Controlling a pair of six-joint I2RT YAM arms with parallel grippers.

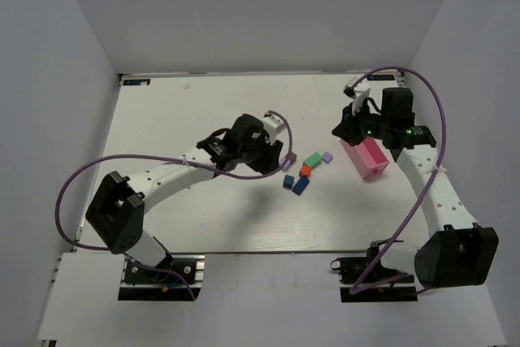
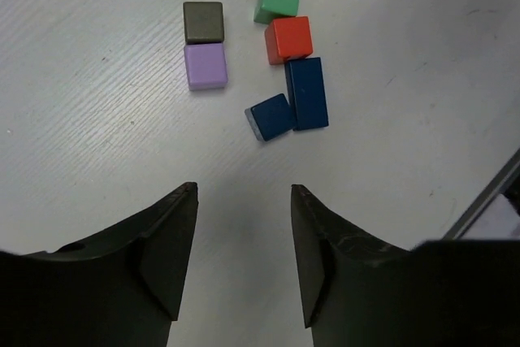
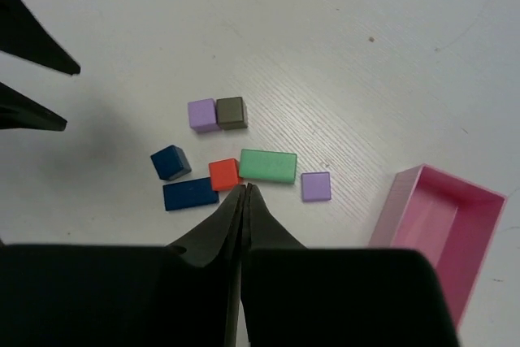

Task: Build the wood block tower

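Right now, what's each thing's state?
Left end effector: open.
Right end effector: shut, empty.
Pink rectangular tray: looks empty.
Green wood brick: unstacked.
Red wood cube: unstacked.
Blue wood brick: unstacked.
Blue wood cube: unstacked.
Dark brown wood cube: unstacked.
Purple wood cube beside brown: unstacked.
Purple wood cube near tray: unstacked.

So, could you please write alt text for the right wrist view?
Seven small wood blocks lie loose on a white table, none stacked: two purple, two blue, one red, one green, one dark brown. The right gripper, shut on nothing, points at the red one, and a pink tray lies at the picture's right.
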